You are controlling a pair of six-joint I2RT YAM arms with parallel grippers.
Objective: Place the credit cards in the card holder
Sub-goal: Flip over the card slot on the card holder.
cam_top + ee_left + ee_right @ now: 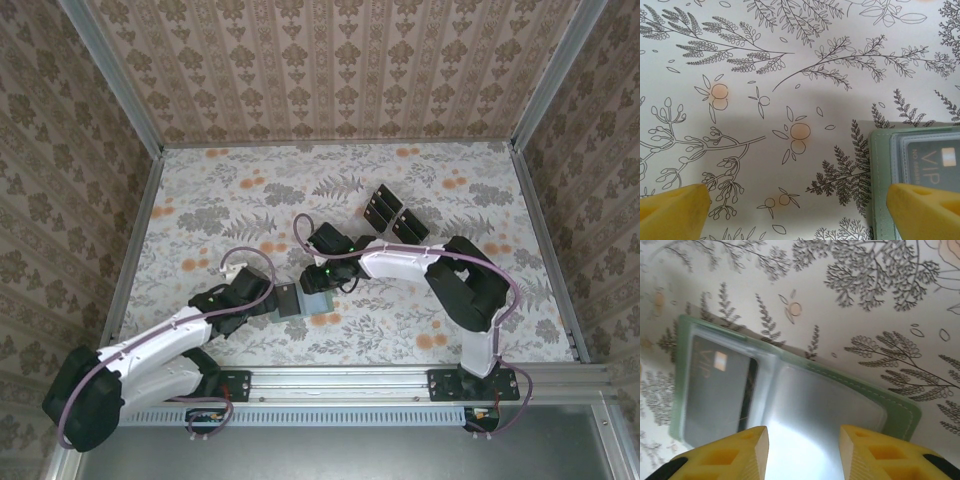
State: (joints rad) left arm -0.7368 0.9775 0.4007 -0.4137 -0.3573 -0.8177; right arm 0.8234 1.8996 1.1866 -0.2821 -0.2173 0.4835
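- Right tool (pixel 802 434): fingers apart with nothing between them, poised just above the open wallet (pixel 899 412).
- Left tool (pixel 799 196): fingers spread wide and empty, low over the bench (pixel 790 60), one finger above the wallet's edge.
- The wallet lies flat and open between both tools, with one dark card (pixel 715 390) in a slot.
- The other cards (pixel 390 212) lie grouped well apart, farther back.
- Likely step: between cards. The next move calls for fetching another card and sliding it in edge-first while the wallet is steadied.
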